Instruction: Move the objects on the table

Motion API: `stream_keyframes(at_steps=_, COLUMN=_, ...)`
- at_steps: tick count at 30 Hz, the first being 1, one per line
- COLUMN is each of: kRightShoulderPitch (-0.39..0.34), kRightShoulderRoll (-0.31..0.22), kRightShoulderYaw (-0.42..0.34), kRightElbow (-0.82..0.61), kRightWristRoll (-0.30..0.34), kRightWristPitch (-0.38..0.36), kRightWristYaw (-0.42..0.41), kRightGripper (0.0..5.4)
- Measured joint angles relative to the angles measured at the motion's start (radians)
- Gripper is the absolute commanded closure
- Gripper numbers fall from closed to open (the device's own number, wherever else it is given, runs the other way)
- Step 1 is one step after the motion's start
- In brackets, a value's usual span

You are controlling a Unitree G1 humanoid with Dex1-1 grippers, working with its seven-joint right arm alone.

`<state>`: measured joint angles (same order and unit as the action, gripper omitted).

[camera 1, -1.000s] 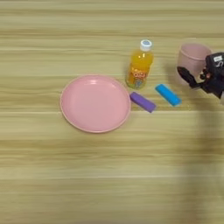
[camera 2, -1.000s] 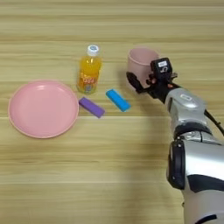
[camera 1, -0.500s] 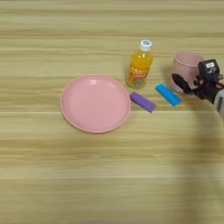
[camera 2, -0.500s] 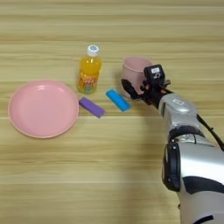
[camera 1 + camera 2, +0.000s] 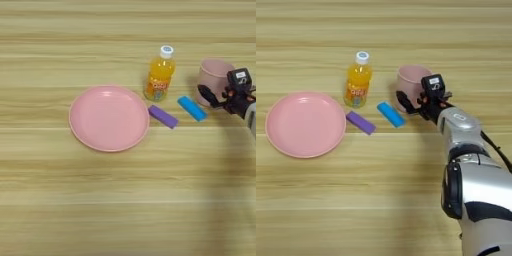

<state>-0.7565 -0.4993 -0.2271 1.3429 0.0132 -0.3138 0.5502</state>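
On table (image 5: pixel 100 210), bottle (image 5: pixel 357 80) label unreadable

A silver, rounded forearm (image 5: pixel 476 170) with dark joint seams carries a black gripper (image 5: pixel 415 101); behind its fingers sits a white-labelled black block (image 5: pixel 433 83).

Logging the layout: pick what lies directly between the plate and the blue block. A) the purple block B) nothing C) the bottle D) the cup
A: the purple block lies on the table just right of the plate and left of the blue block.
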Motion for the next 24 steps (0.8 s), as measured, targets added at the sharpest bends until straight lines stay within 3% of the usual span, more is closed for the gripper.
stream_keyframes(at_steps=4, kRightShoulderPitch=0.0, kRightShoulderRoll=0.0, kRightShoulderYaw=0.0, kRightElbow=0.0, kRightWristRoll=-0.003, kRightWristPitch=0.0, kRightWristYaw=-0.001, kRightGripper=1.18)
stream_keyframes(at_steps=14, kRightShoulderPitch=0.008, kRightShoulderRoll=0.0, kRightShoulderYaw=0.0, kRightElbow=0.007, kRightWristRoll=-0.013, kRightWristPitch=0.012, kRightWristYaw=-0.002, kRightGripper=0.07)
stream_keyframes(at_steps=24, kRightShoulderPitch=0.008, kRightShoulderRoll=0.0, kRightShoulderYaw=0.0, kRightElbow=0.007, kRightWristRoll=-0.013, kRightWristPitch=0.014, kRightWristYaw=0.001, kRightGripper=0.03)
